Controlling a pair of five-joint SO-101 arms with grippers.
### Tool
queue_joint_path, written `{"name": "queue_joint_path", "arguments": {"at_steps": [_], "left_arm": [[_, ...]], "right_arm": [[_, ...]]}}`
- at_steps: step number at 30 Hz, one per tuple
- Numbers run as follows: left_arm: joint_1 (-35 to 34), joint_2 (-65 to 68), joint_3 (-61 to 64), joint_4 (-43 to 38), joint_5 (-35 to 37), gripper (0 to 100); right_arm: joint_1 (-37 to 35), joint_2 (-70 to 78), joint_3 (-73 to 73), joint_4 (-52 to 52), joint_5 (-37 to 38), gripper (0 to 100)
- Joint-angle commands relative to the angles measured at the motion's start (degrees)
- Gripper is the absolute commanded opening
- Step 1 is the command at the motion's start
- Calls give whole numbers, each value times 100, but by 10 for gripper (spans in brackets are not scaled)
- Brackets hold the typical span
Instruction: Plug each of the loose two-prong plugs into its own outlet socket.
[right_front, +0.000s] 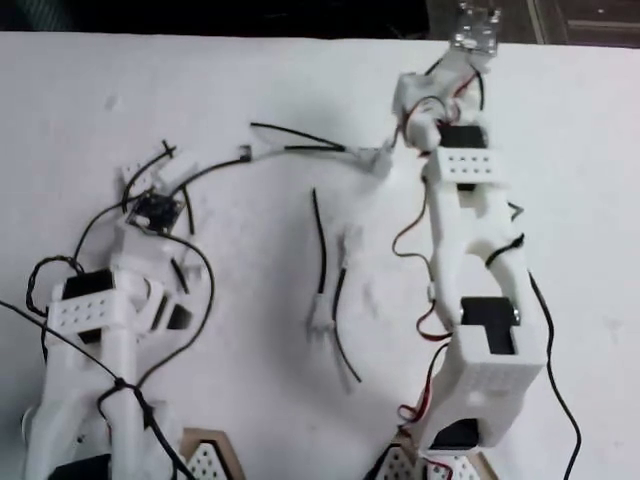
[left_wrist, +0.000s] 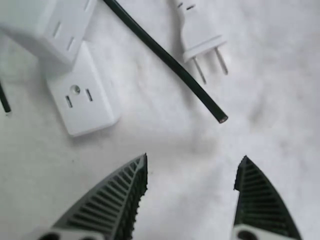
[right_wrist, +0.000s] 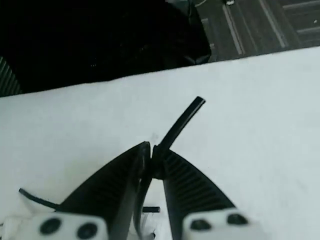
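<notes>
Hovering with jaws spread wide over open white table (left_wrist: 280, 115), the left gripper (left_wrist: 194, 161) faces an outlet socket (left_wrist: 82, 100) and a loose two-prong plug (left_wrist: 197, 37), both near. The right gripper (right_wrist: 156, 150), close to the table's far edge, pinches a black cord (right_wrist: 182, 120).

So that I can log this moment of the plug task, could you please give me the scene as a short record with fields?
left gripper: open, fingers apart over bare table, holding nothing
right gripper: fingers shut on a black cord, the table's far edge beyond
white plug: two prongs, lying loose, not inserted
outlet blocks: two, white, next to each other, visible sockets empty
task state: no plug seen in a socket yet
</notes>
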Motion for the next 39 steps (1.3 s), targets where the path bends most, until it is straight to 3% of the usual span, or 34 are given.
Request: {"name": "queue_joint_path", "arguments": {"at_steps": [1, 7, 13, 24, 35, 39], "left_arm": [[-57, -163, -18, -62, 35, 286], [-57, -163, -18, -62, 35, 286], [-57, -163, -18, -62, 35, 286], [-57, -163, -18, -62, 44, 286], [-57, -154, -18, -62, 53, 286], [-57, -189, -97, -62, 26, 286]], "right_arm": [[321, -286, -290, -277, 114, 16], [602, -374, -475, 277, 563, 34], [804, -1174, -527, 1692, 519, 200], [971, -3222, -527, 3688, 554, 204], [-40, -3697, -492, 6800, 563, 204], [-268, -3732, -123, 7064, 563, 195]]}}
